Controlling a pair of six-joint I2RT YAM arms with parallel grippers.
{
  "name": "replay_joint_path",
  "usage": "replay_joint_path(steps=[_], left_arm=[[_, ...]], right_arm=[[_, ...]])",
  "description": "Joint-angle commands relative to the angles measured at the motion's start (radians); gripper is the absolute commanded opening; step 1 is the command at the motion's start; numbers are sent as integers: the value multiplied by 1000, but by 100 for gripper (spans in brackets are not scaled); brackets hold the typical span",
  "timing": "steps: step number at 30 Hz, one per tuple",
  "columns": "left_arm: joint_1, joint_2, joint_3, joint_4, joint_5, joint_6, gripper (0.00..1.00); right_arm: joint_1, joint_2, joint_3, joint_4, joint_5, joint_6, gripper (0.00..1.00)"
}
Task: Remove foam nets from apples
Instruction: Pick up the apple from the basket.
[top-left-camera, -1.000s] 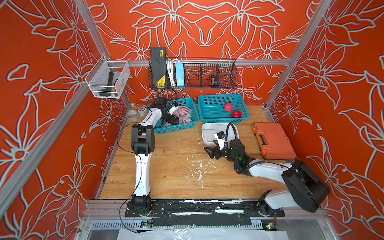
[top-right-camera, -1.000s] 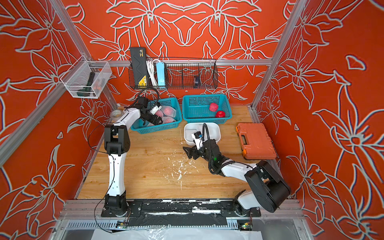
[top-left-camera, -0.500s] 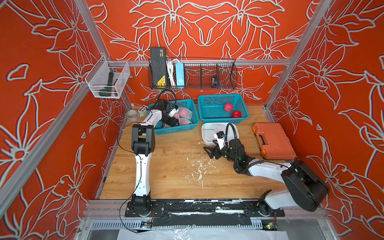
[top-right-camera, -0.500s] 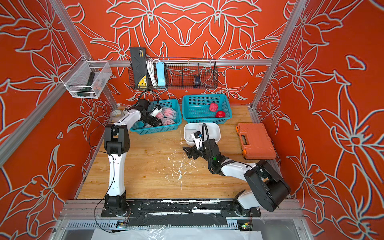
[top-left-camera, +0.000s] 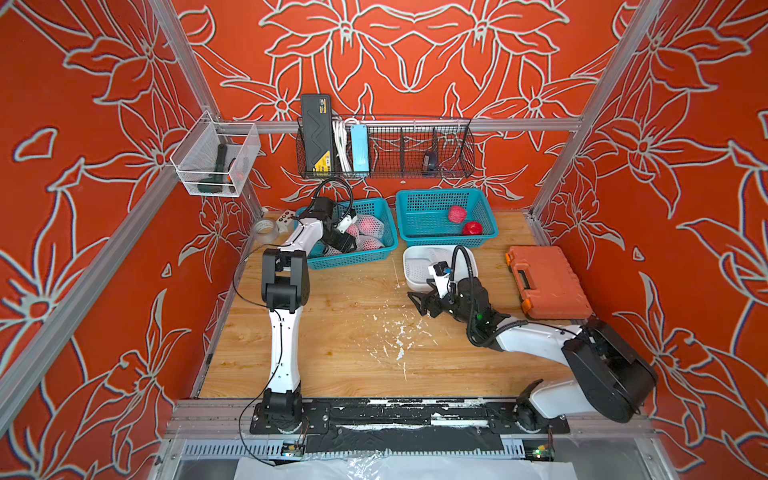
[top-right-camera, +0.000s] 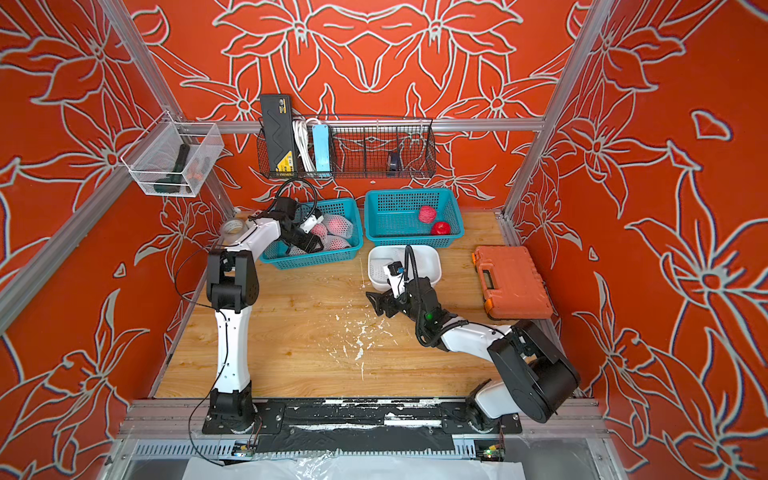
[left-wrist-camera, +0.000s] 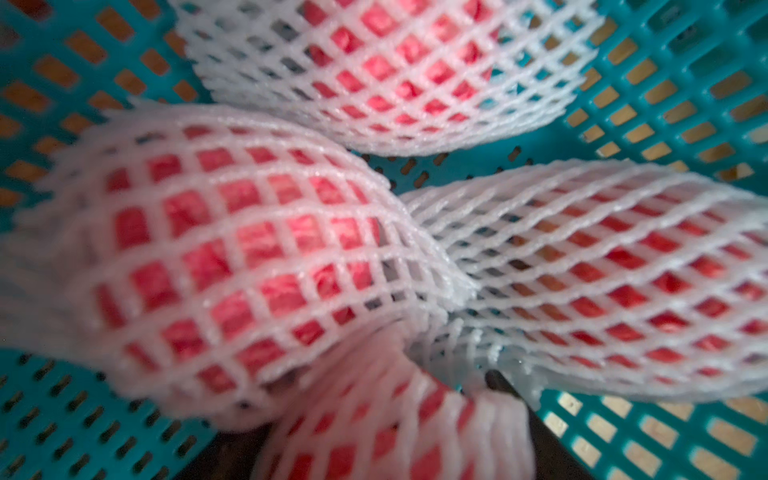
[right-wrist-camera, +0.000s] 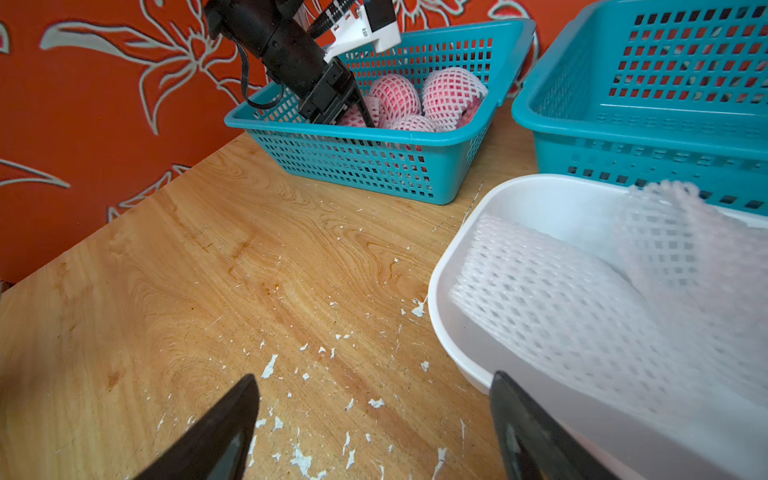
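Several apples in white foam nets (top-left-camera: 370, 225) (right-wrist-camera: 451, 93) lie in the left teal basket (top-left-camera: 353, 259). My left gripper (top-left-camera: 340, 243) (left-wrist-camera: 374, 424) reaches down into that basket. One netted apple (left-wrist-camera: 386, 415) fills the gap between its dark fingers (left-wrist-camera: 505, 386); how firmly they press on it does not show. Two bare red apples (top-left-camera: 457, 214) (top-left-camera: 472, 228) rest in the right teal basket (top-left-camera: 446, 239). Two empty foam nets (right-wrist-camera: 561, 299) (right-wrist-camera: 685, 249) lie in the white tray (right-wrist-camera: 449, 266). My right gripper (top-left-camera: 419, 303) (right-wrist-camera: 374, 415) hovers open over the table beside the tray, holding nothing.
An orange tool case (top-left-camera: 544, 282) lies at the table's right edge. A tape roll (top-left-camera: 266, 230) sits left of the netted-apple basket. White flakes (top-left-camera: 399, 336) dot the wooden table. A black wire shelf (top-left-camera: 386, 149) and a white wire bin (top-left-camera: 214, 164) hang on the walls.
My left gripper has sunk a little deeper among the netted apples and its jaws have narrowed. The right arm has not moved.
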Motion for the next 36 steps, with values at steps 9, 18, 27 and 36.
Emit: replay_joint_path(steps=[9, 18, 27, 36], left_arm=[[-10, -119, -12, -4, 33, -20, 61], [-22, -216, -33, 42, 28, -85, 57], [-69, -387, -149, 145, 100, -181, 57], [-95, -719, -702, 715, 181, -405, 60]], right_arm=[[4, -15, 24, -21, 59, 6, 87], [4, -24, 22, -26, 73, 4, 87], [4, -57, 8, -32, 101, 1, 87], [4, -100, -8, -44, 133, -4, 87]])
